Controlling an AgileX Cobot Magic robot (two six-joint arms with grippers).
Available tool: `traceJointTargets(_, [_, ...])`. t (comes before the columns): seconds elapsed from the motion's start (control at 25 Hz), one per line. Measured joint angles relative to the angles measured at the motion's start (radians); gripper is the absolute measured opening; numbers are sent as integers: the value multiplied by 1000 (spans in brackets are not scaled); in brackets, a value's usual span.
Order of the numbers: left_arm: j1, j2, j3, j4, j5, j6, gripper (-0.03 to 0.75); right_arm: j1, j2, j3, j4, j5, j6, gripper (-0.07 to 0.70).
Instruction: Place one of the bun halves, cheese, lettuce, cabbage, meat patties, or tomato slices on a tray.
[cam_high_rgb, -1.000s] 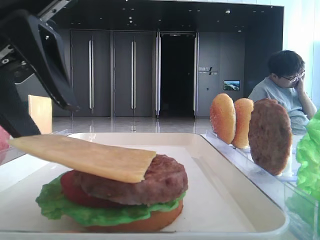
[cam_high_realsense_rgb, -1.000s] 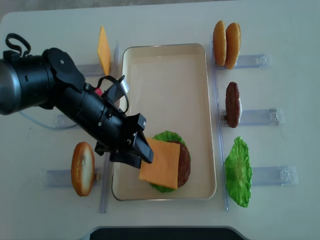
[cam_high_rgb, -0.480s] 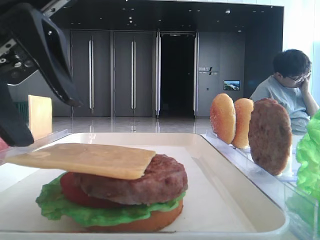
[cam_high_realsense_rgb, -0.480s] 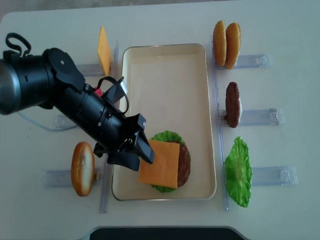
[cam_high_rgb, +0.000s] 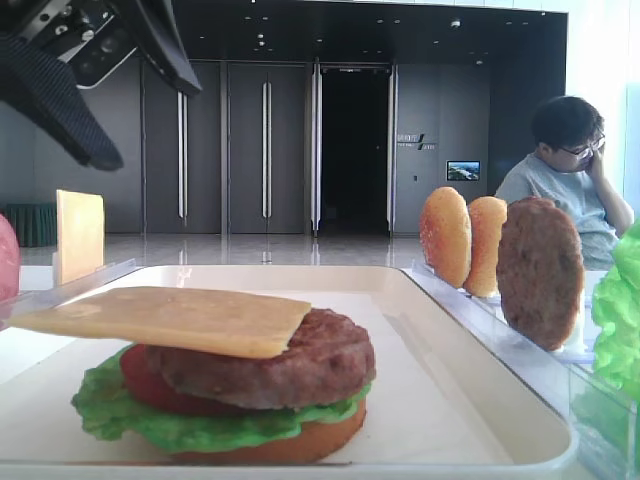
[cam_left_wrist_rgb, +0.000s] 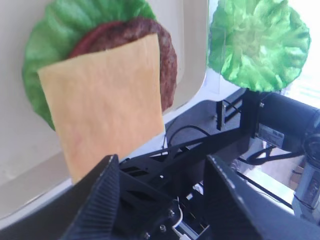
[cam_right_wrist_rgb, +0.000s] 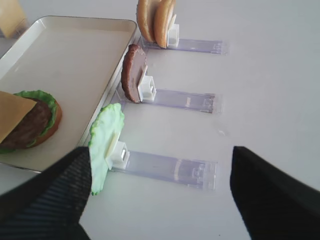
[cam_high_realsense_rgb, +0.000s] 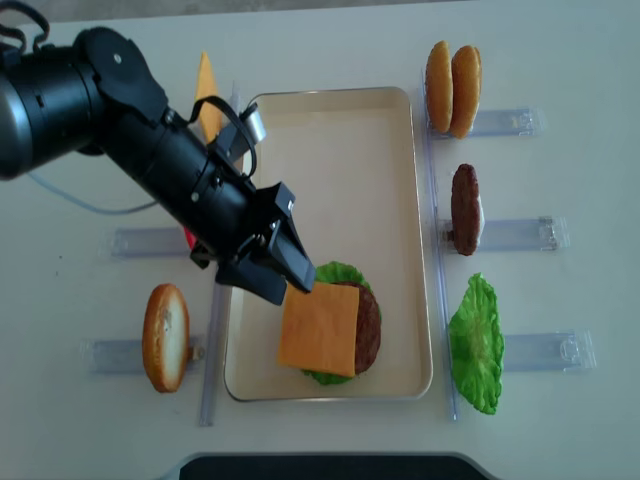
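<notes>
Cheese slice overhangs the stack

We see the left hand (cam_high_realsense_rgb: 282, 268) open and empty above the cheese (cam_high_realsense_rgb: 320, 329); it juts past the patty (cam_high_rgb: 290, 360), so it may tip onto the tray (cam_high_realsense_rgb: 330, 130).

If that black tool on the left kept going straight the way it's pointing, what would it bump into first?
Most likely the cheese lying on top of the burger in the tray. The left tool hangs open just above the slice's near corner, aimed down at it, though its exact height is hard to judge.

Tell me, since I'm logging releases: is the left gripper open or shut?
Open. The left gripper has its jaws spread, empty, above the cheese lying flat on the patty.
</notes>
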Motion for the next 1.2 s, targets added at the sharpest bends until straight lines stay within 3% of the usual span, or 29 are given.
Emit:
traceJointTargets(0.4, [13, 0, -346, 500, 26, -323, 411, 0, 0, 0, 0, 0, 0, 542])
traceJointTargets(0.6, [77, 0, -475, 597, 84, -371, 411, 0, 0, 0, 0, 0, 0, 542])
traceJointTargets(1.2, [265, 0, -494, 824, 99, -379, 410, 0, 0, 0, 0, 0, 0, 542])
